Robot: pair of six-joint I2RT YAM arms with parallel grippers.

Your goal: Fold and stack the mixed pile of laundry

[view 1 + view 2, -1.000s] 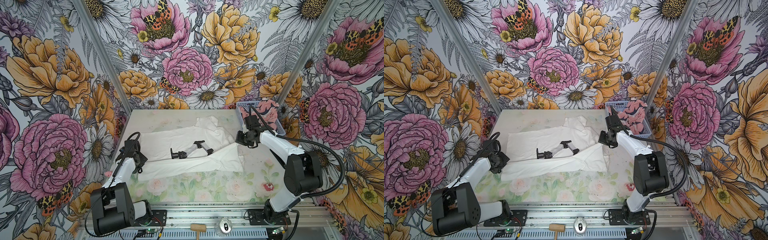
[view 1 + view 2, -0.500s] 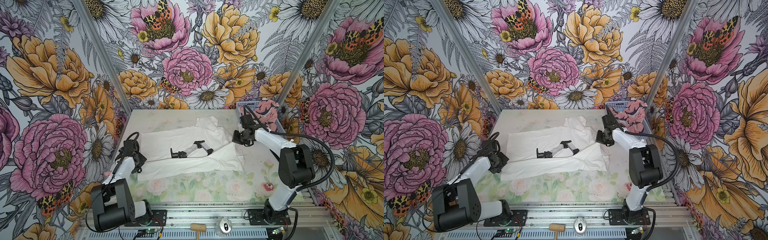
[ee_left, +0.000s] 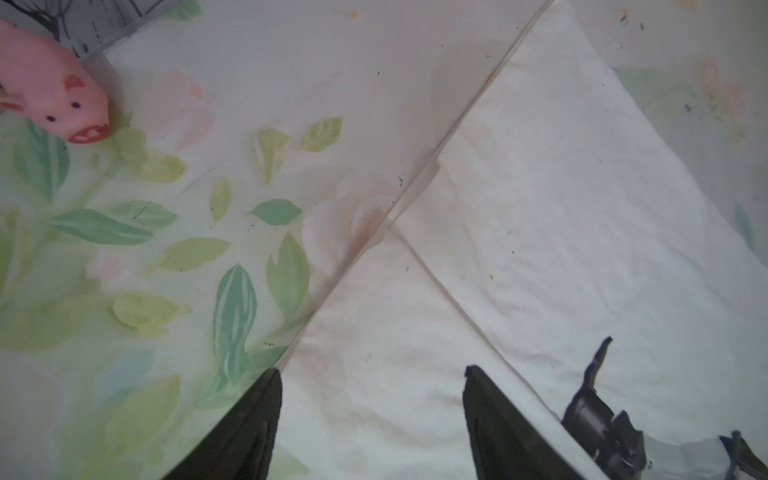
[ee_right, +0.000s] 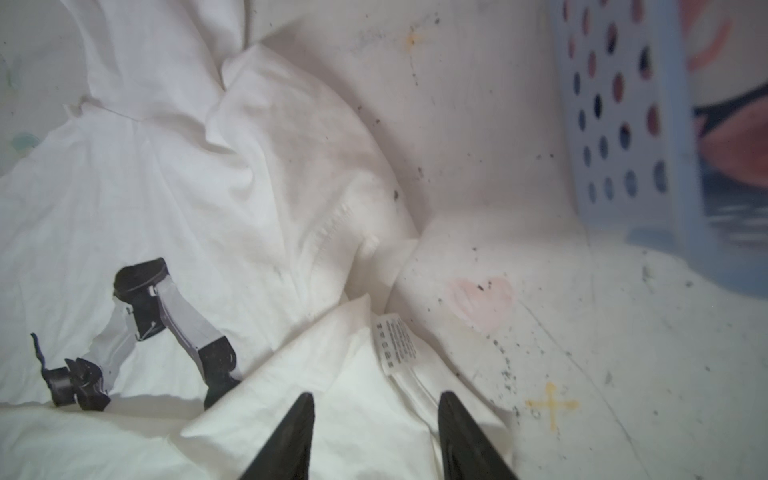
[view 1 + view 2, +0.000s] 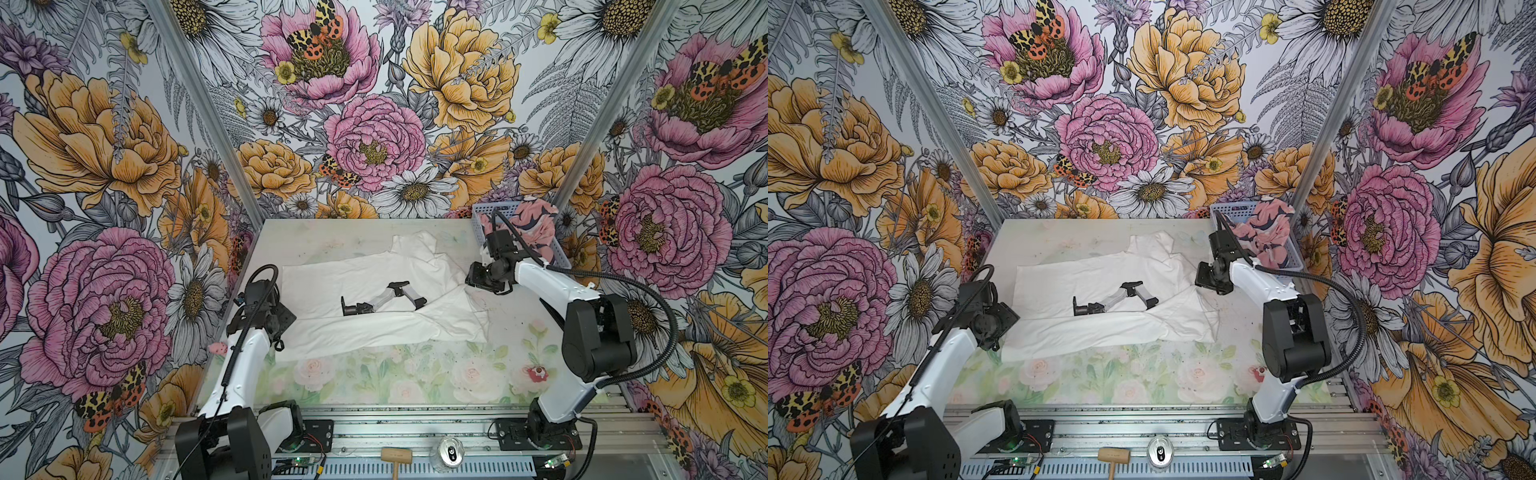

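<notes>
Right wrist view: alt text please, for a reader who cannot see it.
The right gripper hangs open over a folded edge of the white T-shirt, near its care label. A printed robot arm shows on the shirt; the blue perforated basket holding the pink garment stands nearby.

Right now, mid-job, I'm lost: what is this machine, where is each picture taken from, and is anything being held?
Two robot arms stand at the near edge of a flower-printed table. Two pictures look down from overhead, side by side; the other two come from a camera on each wrist, looking past its jaws. A white T-shirt, printed with a robot arm, lies spread out. The left arm is at its left end, the right arm at its right end; both sets of jaws stand open above the cloth, holding nothing. A pink patterned garment sits in the light blue basket in the far right corner.
</notes>
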